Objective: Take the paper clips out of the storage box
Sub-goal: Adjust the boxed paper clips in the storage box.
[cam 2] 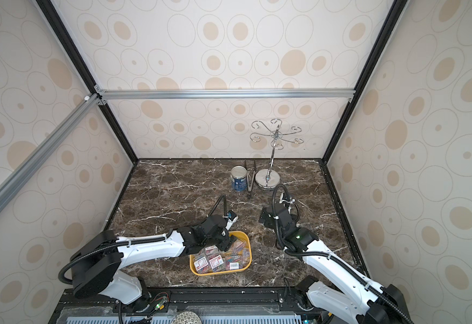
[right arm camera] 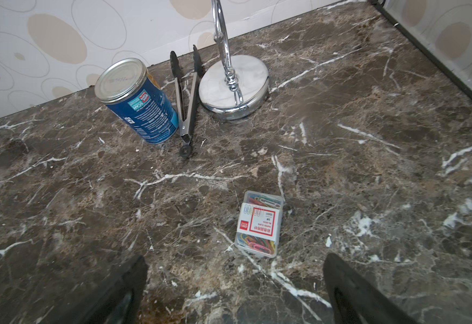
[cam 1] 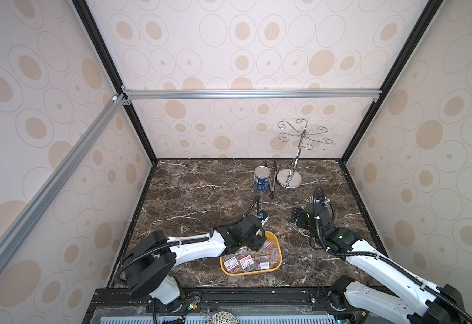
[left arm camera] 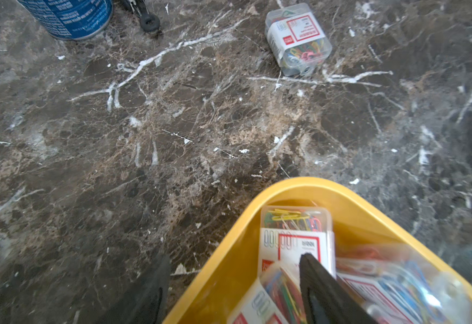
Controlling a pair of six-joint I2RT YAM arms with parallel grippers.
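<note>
Yellow storage box (cam 1: 246, 272) corner hidden under left tool (cam 1: 256, 243).

The marble worktop (cam 1: 195, 190) bore the storage box (cam 1: 236, 274) near its front edge, one paper clips case (right arm camera: 258, 224) centrally, and a can (cam 1: 261, 179), tongs (cam 1: 273, 182) and stand (cam 1: 288, 178) rearward.

Blue can (right arm camera: 139, 103), well ahead of the jaws of the right gripper (right arm camera: 234, 261): "SCAN", upside down. Paper clips case (right arm camera: 258, 224), just ahead of them: red-bordered label, print too small to read.
</note>
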